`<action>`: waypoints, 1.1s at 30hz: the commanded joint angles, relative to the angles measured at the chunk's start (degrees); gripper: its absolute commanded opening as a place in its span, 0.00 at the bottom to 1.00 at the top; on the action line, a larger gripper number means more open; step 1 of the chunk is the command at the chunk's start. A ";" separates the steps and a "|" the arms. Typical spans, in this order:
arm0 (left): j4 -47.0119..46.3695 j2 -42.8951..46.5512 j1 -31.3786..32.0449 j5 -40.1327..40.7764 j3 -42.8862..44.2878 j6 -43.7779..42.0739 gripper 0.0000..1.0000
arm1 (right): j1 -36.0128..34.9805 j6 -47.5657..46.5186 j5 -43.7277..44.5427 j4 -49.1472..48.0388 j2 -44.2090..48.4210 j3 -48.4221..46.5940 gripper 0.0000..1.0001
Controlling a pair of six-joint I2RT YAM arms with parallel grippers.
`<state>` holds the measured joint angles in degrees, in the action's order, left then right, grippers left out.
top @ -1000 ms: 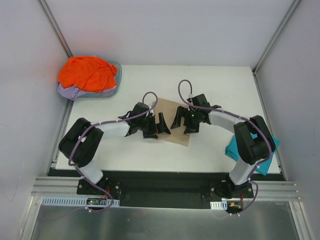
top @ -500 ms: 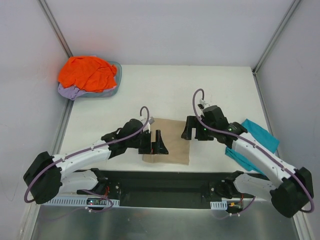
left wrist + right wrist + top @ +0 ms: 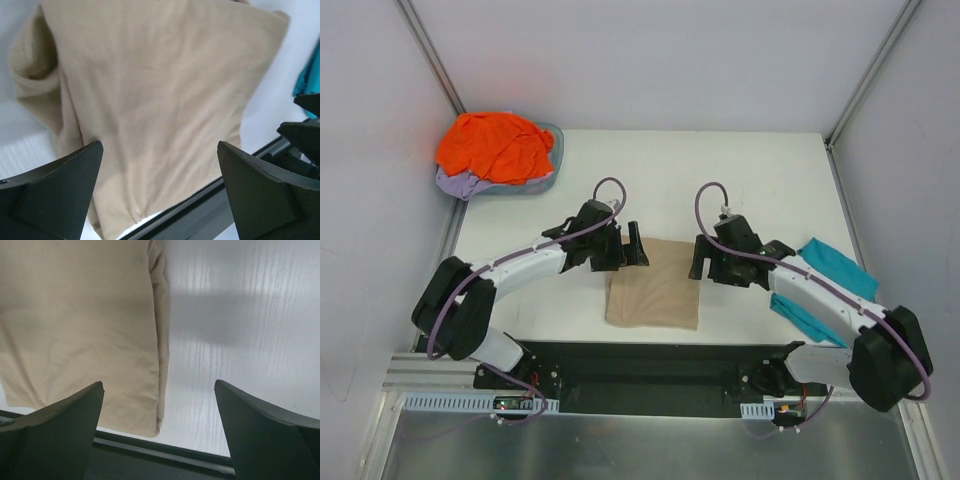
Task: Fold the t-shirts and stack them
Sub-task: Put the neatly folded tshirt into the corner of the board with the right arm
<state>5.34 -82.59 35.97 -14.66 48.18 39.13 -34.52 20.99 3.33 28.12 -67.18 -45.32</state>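
Tan t-shirt (image 3: pixel 653 285) is now seen as a flat folded rectangle at the near-centre of the surface (image 3: pixel 720 170), its near edge close to the surface's front edge. One second ago it lay skewed and was half hidden under both tools. Since then it has been squared up and drawn nearer.

Left tool (image 3: pixel 625 250) and right tool (image 3: pixel 708 262) have been moved apart to the far corners of the rectangle. Both are spread wide and released, with nothing gripped. In the wrist views the cloth is seen lying below, clear of the fingers.

Teal t-shirt (image 3: pixel 825 280) is at the right edge, partly under the right arm. Orange t-shirt (image 3: pixel 495 145) is heaped on the lavender t-shirt (image 3: pixel 455 182) in the basin (image 3: pixel 556 150), far left.

Judgement: the tan fold is taken as finished, and two shirts remain to be folded and stacked.
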 commanded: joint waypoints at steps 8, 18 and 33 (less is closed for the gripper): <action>0.98 -9.61 -2.57 -2.92 1.57 -1.17 0.99 | 0.51 2.82 -7.11 -6.06 -20.34 -7.67 0.95; 0.90 -4.88 -2.57 -3.89 0.95 -0.64 0.99 | 1.65 3.44 -15.37 -11.50 -28.36 -6.89 0.74; 5.46 10.59 -2.48 3.04 -0.02 -3.71 0.99 | 0.07 0.36 -3.70 3.67 -17.56 -5.74 0.01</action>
<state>7.97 -76.27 33.65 -16.21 49.15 37.39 -34.28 22.98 -9.98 19.27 -92.07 -50.76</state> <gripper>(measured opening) 0.993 0.056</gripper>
